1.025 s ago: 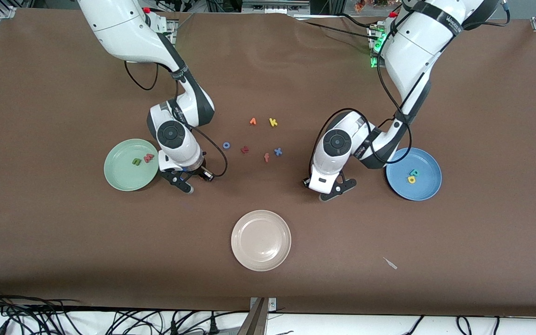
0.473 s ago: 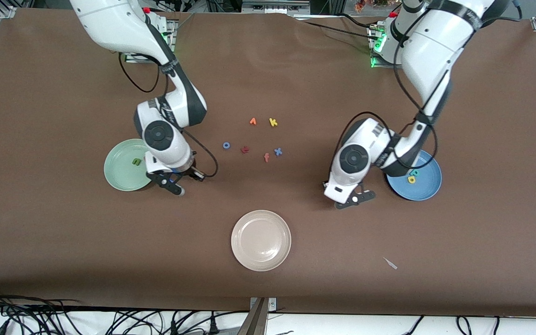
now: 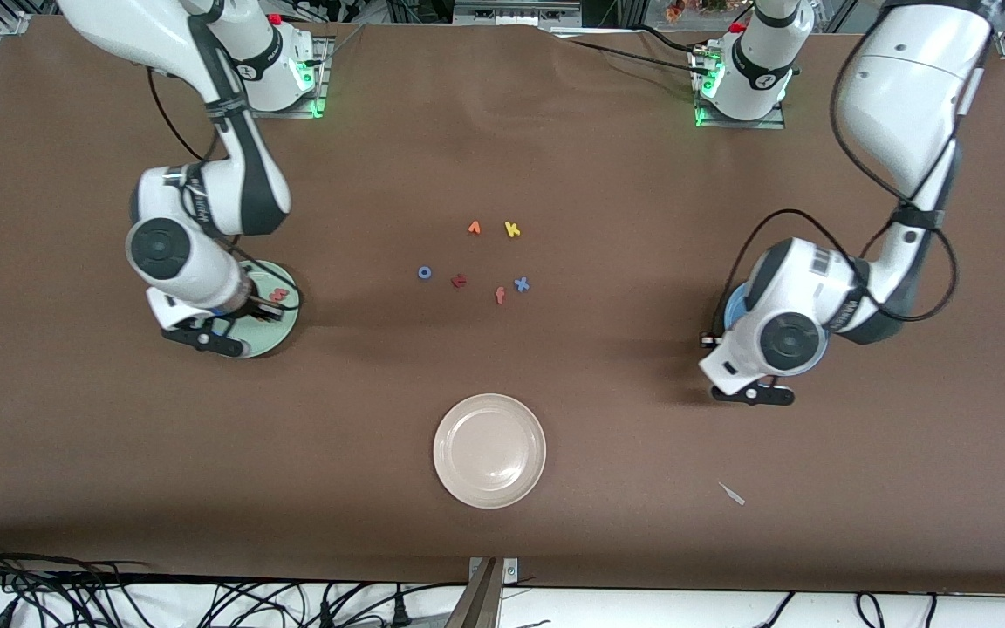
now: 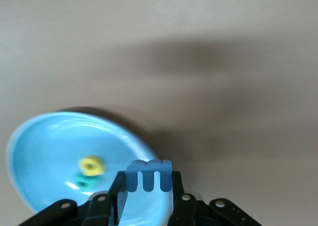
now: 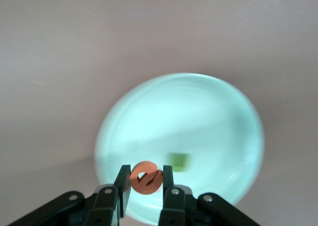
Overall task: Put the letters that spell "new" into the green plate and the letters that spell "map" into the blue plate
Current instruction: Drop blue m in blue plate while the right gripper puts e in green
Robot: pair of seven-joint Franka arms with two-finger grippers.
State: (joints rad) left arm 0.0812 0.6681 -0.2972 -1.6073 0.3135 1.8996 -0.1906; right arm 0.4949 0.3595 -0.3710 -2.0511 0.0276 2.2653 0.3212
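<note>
My right gripper [image 5: 145, 184] is shut on the orange "e" [image 5: 145, 178] and hangs over the edge of the green plate [image 5: 198, 116]. The olive "n" [image 5: 179, 161] lies in that plate, and the front view also shows the salmon "w" [image 3: 276, 295] in it. My left gripper [image 4: 149, 188] is shut on the blue "m" [image 4: 149, 175] above the rim of the blue plate [image 4: 44, 146]. The yellow "a" [image 4: 91, 166] and teal "p" [image 4: 82, 180] lie in that plate. In the front view the left arm hides most of the blue plate [image 3: 732, 305].
A cream-white plate [image 3: 489, 449] sits nearer the front camera at mid-table. Loose letters lie in the middle: an orange one [image 3: 474, 228], yellow "k" [image 3: 512, 229], blue "o" [image 3: 424, 272], a dark red one [image 3: 459, 280], orange "f" [image 3: 500, 296], blue "x" [image 3: 521, 283].
Both arms have swung outward from the middle. The right gripper carried the "e" over the green plate, and the left gripper carried the "m" to the blue plate.
</note>
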